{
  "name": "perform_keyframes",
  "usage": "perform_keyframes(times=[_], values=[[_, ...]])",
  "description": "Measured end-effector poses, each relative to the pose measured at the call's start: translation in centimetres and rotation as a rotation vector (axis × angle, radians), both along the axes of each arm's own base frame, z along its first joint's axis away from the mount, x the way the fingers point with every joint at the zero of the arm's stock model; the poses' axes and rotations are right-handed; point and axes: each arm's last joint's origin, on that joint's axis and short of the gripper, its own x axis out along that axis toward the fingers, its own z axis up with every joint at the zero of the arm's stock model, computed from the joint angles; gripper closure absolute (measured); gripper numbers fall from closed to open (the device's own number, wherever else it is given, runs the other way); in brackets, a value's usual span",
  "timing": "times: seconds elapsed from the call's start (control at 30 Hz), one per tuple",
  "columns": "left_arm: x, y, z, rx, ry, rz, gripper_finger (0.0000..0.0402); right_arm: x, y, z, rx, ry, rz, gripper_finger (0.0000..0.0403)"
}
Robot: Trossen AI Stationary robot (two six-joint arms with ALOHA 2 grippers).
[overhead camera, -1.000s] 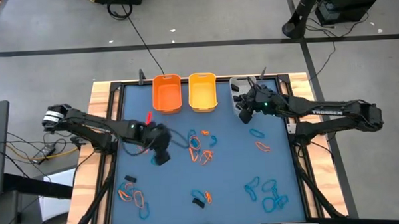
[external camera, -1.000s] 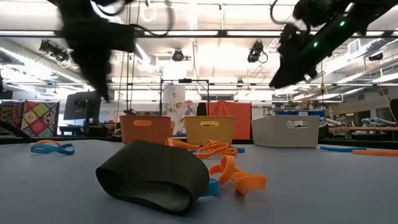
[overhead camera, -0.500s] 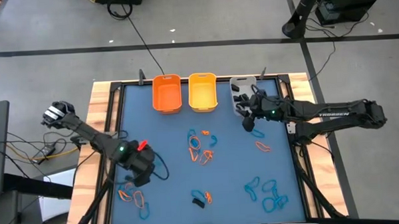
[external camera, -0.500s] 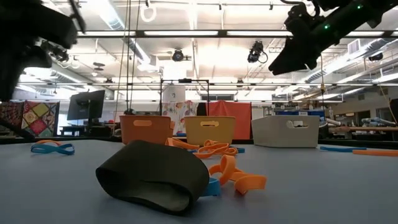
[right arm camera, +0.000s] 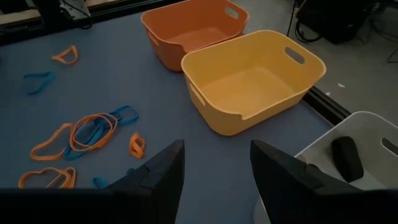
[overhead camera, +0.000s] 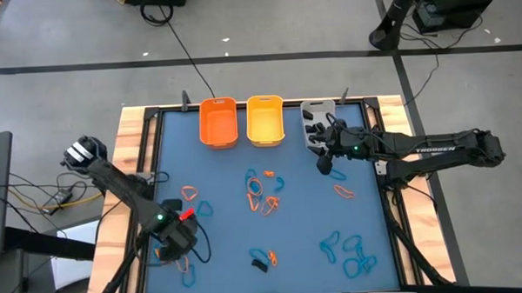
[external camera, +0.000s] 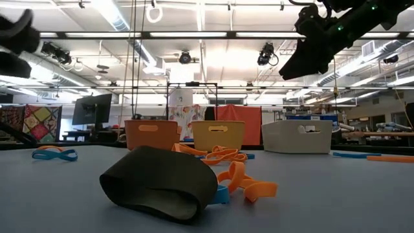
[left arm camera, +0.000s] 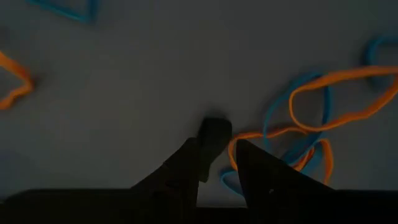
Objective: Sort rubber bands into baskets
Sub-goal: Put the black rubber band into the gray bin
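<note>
Left end effector [overhead camera: 175, 241], lower left of high view, fingers slightly apart, tips right at a small black band [left arm camera: 214, 132] on tabletop. Right end effector [overhead camera: 324, 162] empty, fingers apart, beside grey basket [overhead camera: 311, 125], far off.

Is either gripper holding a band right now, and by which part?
Right gripper is open and empty. Left gripper sits at a black band; a grip cannot be told.

Open blue table mat [overhead camera: 220, 226] mid-left; three rectangular plastic baskets [overhead camera: 248, 121] block far edge; tangled orange and teal rubber band loops [overhead camera: 263, 192] clutter centre, near corners.
</note>
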Motion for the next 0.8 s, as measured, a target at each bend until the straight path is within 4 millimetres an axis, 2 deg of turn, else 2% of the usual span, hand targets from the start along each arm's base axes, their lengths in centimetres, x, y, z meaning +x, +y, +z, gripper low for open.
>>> perform_keyframes(times=[0.3, 0.5, 0.63, 0.8], values=[[-0.1, -1.0, -1.7, 0.027, 0.039, -0.039, 0.0292, 0.0, 0.0, 0.1, -0.001, -0.008, 0.0, 0.0209], [-1.5, -0.1, -4.7, -0.019, 0.101, -0.005, 0.0292, 0.1, 0.1, 0.1, 0.012, -0.01, 0.022, 0.021], [-1.9, 0.3, -5.4, -0.036, 0.116, 0.017, 0.0293, 0.1, 0.1, 0.1, 0.016, -0.012, 0.029, 0.0211], [-1.8, 0.3, -5.0, -0.036, 0.088, 0.011, 0.0336, 0.1, 0.1, 0.1, 0.016, -0.019, 0.031, 0.0212]])
